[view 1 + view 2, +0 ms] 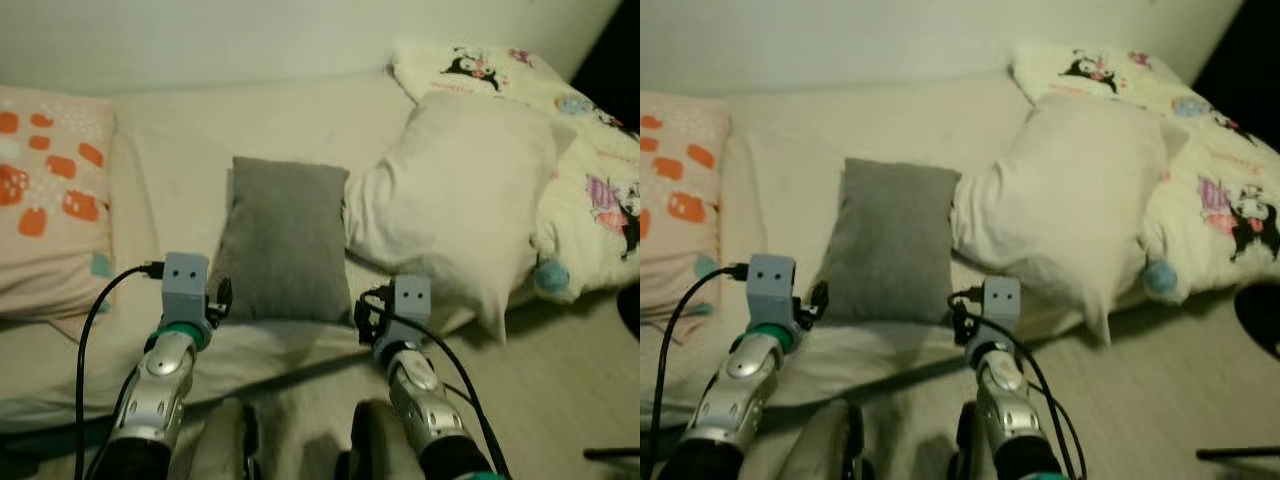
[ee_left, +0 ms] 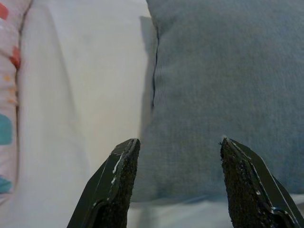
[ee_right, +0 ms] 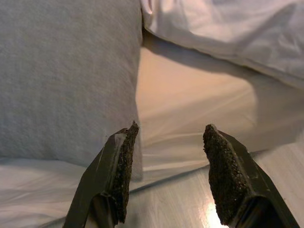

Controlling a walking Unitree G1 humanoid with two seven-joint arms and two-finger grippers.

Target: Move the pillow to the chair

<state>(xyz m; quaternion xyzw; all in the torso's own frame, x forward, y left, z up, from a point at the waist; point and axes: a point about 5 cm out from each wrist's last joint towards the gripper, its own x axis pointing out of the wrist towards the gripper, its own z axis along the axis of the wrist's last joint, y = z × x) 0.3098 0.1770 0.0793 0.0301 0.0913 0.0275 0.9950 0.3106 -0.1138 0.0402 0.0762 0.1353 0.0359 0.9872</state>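
Bed (image 1: 180, 130) seen from the robot's head, with both arms raised toward the near edge of the mattress. At far left lies an orange-patterned pillow (image 1: 45, 200). Next comes the left gripper (image 2: 178, 156), its two black fingers spread apart and holding nothing; in the left wrist view they frame the near left corner of the grey pillow (image 1: 283, 238), one finger over the pale sheet and the other over the grey fabric. The grey pillow, taken here as the task's object, lies flat in the middle of the bed with its near end close to the mattress edge. To its right, the right gripper (image 3: 166, 145) is likewise spread and empty, one finger at the pillow's near right corner and the other over bare sheet. Further right, a large white pillow (image 1: 460, 200) touches or slightly overlaps the grey pillow's right side, and a cartoon-printed blanket (image 1: 590, 170) lies beyond it. No chair can be made out.

The step in hand appears to be a two-handed grasp. Each gripper should advance until a corner sits deep between its fingers, then close on a thick fold together. Lifting straight up should keep the white pillow from being dragged.
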